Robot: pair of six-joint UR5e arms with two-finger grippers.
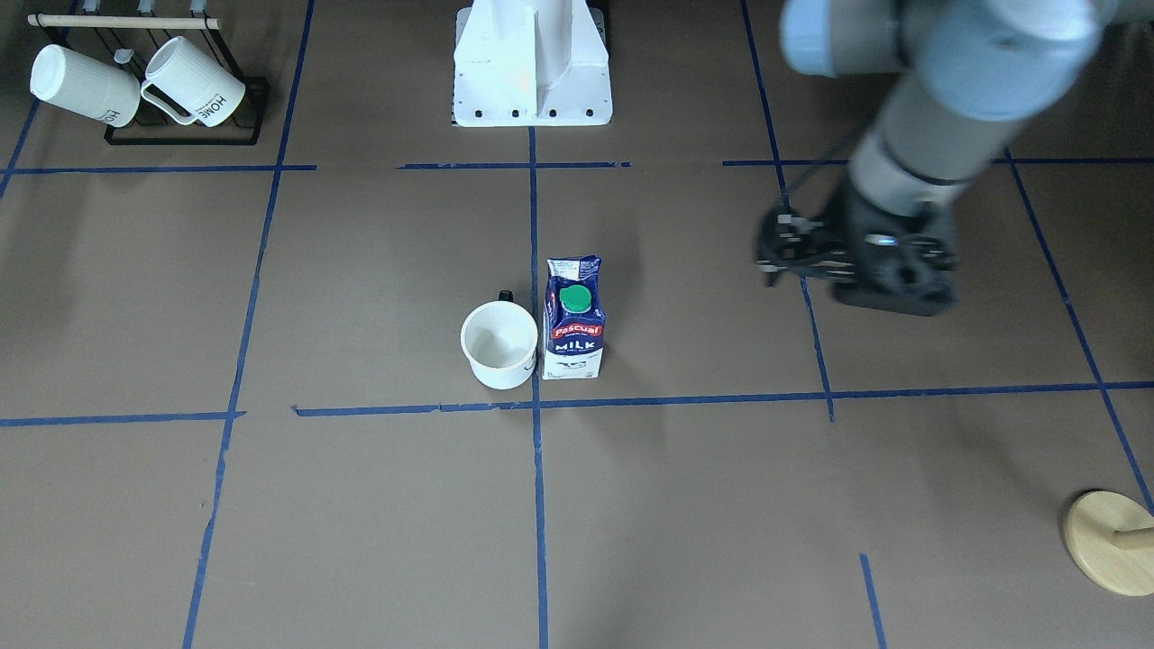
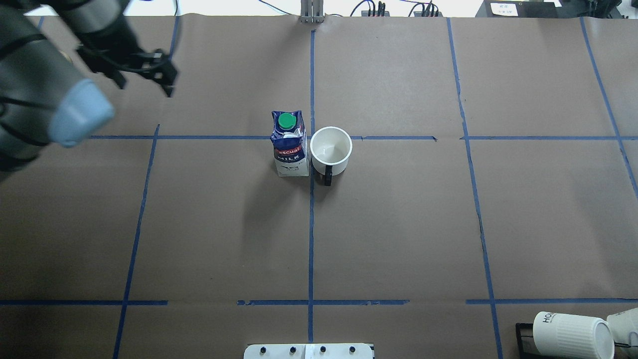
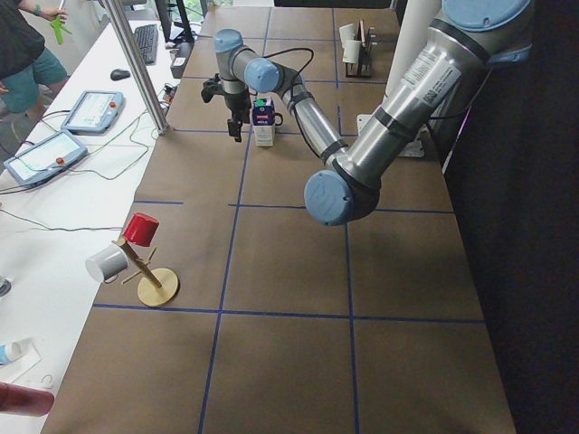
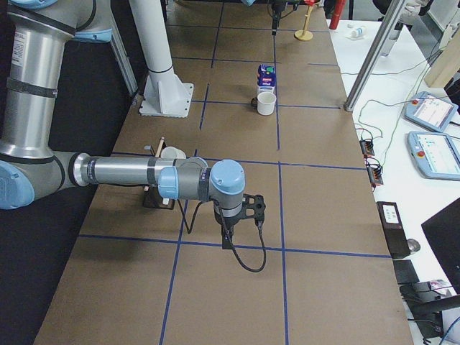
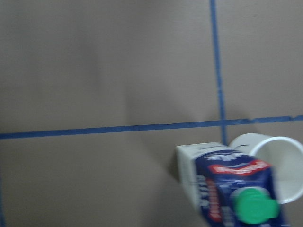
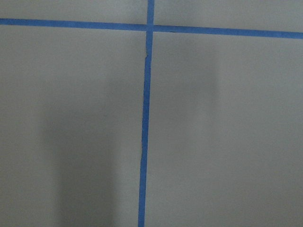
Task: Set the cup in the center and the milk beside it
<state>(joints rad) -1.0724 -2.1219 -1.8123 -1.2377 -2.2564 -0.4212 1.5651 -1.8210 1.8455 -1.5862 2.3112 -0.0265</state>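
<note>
1. Brown paper covers the table (image 2: 398, 224), matte and flat. Blue tape lines (image 2: 139, 224) cut it into a grid. A white side bench (image 3: 99, 190) with tablets runs along the operators' edge.
2. Left gripper (image 1: 775, 248): black, fingers spread, nothing between them, hovering above the paper.
3. Milk carton (image 2: 289, 149): tall, boxy, dark blue and white card, round green cap, red label. It stands upright, well apart from the left fingers, off toward the table middle and nearer the robot base.
4. Mug (image 2: 331, 151): smooth white, round, empty, small black handle pointing at the base. It stands upright just beside the carton, on the side away from the left fingers. Can't tell whether they touch.
5. Centre cross (image 2: 312, 137): carton and mug flank the crosswise line, just on the robot's side of the cross.
6. Right gripper (image 4: 233, 230): black, hovering over the paper, far from both. Seen from the side only, so can't tell whether its fingers are spread or closed.
7. Black wire rack (image 1: 180, 137) holds two ribbed mugs (image 1: 194, 86). A round wooden stand (image 1: 1109, 541) sits at a corner.
</note>
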